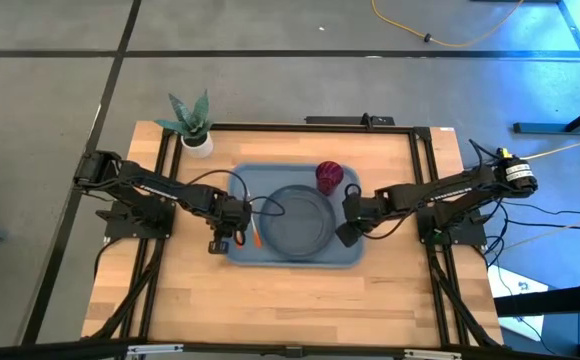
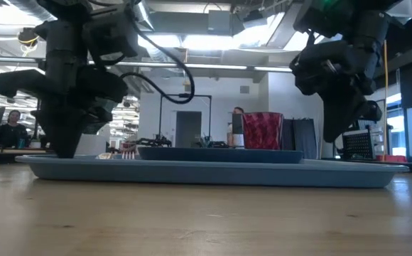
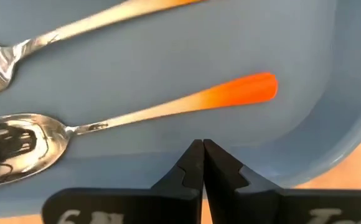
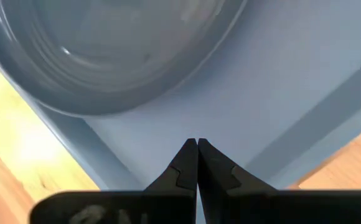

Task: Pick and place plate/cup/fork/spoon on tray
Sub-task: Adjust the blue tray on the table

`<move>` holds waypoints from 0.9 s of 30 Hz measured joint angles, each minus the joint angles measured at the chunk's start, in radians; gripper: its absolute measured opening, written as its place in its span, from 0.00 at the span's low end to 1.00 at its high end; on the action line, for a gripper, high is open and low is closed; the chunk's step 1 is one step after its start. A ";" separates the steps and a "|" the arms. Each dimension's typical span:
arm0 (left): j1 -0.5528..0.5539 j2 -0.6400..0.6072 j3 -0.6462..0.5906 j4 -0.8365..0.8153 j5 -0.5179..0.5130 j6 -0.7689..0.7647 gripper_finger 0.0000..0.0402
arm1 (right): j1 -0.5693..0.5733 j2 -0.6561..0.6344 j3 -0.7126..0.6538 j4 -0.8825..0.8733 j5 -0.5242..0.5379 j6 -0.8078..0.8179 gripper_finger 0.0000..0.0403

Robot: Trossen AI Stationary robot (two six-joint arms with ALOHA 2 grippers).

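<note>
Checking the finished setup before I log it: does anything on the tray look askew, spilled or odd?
Nothing stands out. The plate, cup, spoon and fork all lie on the tray, cup upright, nothing spilled. Both grippers' jaws are shut and empty.

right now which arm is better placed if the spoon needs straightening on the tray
Left. The left gripper hangs with jaws shut right beside the spoon on the tray, next to the fork. The right gripper sits across the plate, at the tray's opposite side.
</note>
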 joint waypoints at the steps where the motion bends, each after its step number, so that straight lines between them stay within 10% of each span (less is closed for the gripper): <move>1: 0.000 0.000 0.000 -0.004 -0.001 0.000 0.00 | 0.000 0.001 0.000 -0.003 -0.006 0.000 0.01; 27: 0.001 -0.030 0.135 -0.123 -0.055 0.008 0.00 | -0.009 0.175 0.000 -0.003 -0.052 0.030 0.01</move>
